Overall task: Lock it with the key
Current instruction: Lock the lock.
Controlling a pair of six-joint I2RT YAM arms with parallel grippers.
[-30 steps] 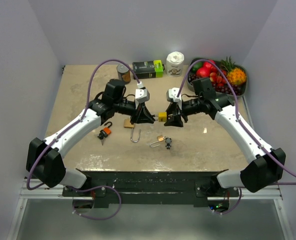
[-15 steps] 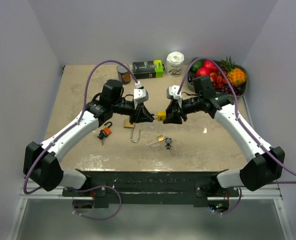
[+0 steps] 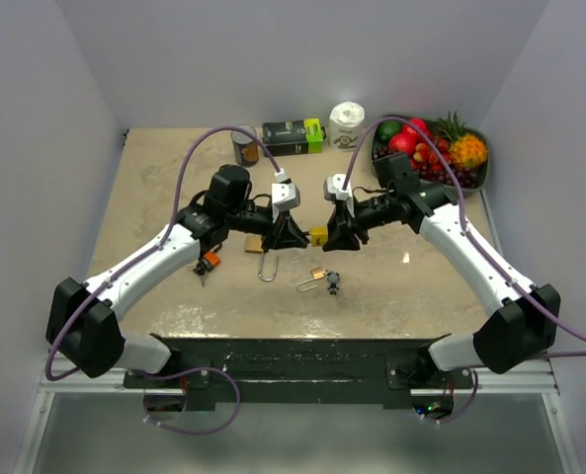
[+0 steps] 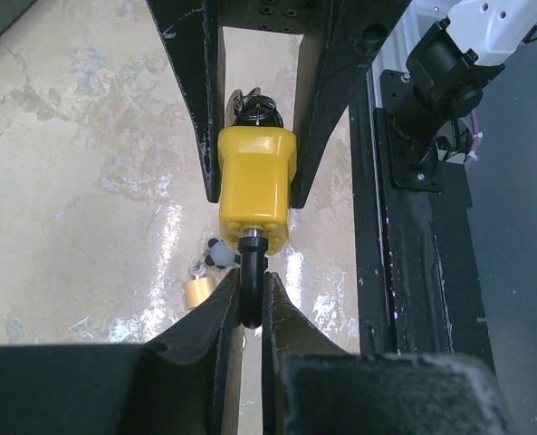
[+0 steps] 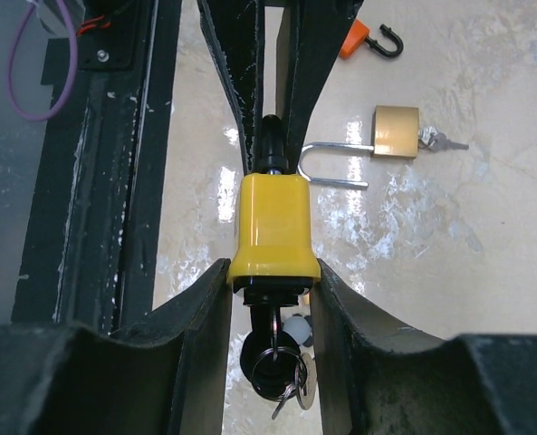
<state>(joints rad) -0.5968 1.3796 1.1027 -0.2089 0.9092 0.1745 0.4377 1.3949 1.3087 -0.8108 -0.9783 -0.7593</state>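
A yellow padlock (image 3: 318, 235) hangs in the air between my two grippers, above the middle of the table. My left gripper (image 3: 298, 237) is shut on its black shackle (image 4: 252, 281), shown in the left wrist view (image 4: 252, 292) with the yellow body (image 4: 256, 186) just beyond. My right gripper (image 3: 332, 235) is shut on the yellow body (image 5: 274, 227), its two fingers pressing the sides (image 5: 273, 283). A black-headed key (image 5: 275, 358) with a ring of keys sits in the keyhole at the body's end, between my right fingers.
On the table below lie a brass padlock with a long open shackle (image 3: 257, 247), a small orange padlock (image 3: 207, 262) and a small brass padlock with keys (image 3: 318, 277). A can (image 3: 243, 146), a green box (image 3: 294, 135), a white roll (image 3: 347, 126) and a fruit bowl (image 3: 475, 178) stand at the back.
Both grippers have shifted slightly toward the near edge with the yellow padlock still held between them. The left arm's elbow has swung a little right. The left hold is unchanged, and the right gripper has closed on the yellow body.
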